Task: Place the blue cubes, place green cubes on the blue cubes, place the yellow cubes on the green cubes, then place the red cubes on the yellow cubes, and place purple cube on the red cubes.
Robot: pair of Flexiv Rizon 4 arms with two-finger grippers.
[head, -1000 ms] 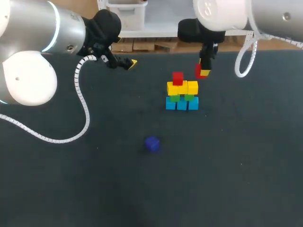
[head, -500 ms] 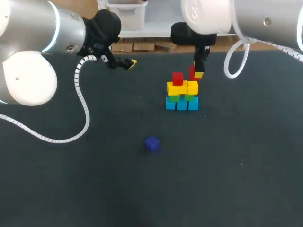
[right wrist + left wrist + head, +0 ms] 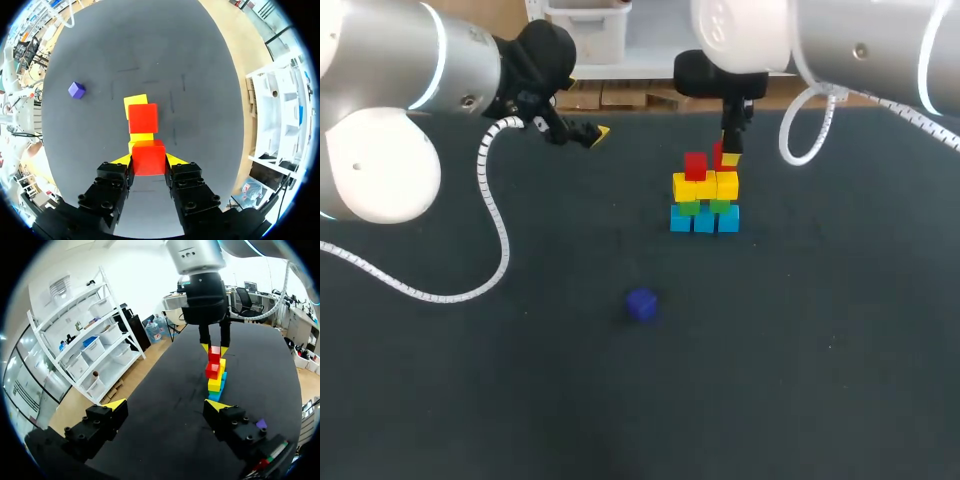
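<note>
I am at the red step. My right pincer is clamped on the second red cube, just above the bare yellow cube of the stack near the far edge of the bench. The first red cube already sits beside. I think the next move must be a straight lowering, then release. The left pincer is apart and empty. The purple cube lies mid-bench.

Blue cubes, green cubes, yellow cubes and one red cube stand stacked near the table's far edge. A second red cube hangs held beside the first. The purple cube lies alone, mid-table.
</note>
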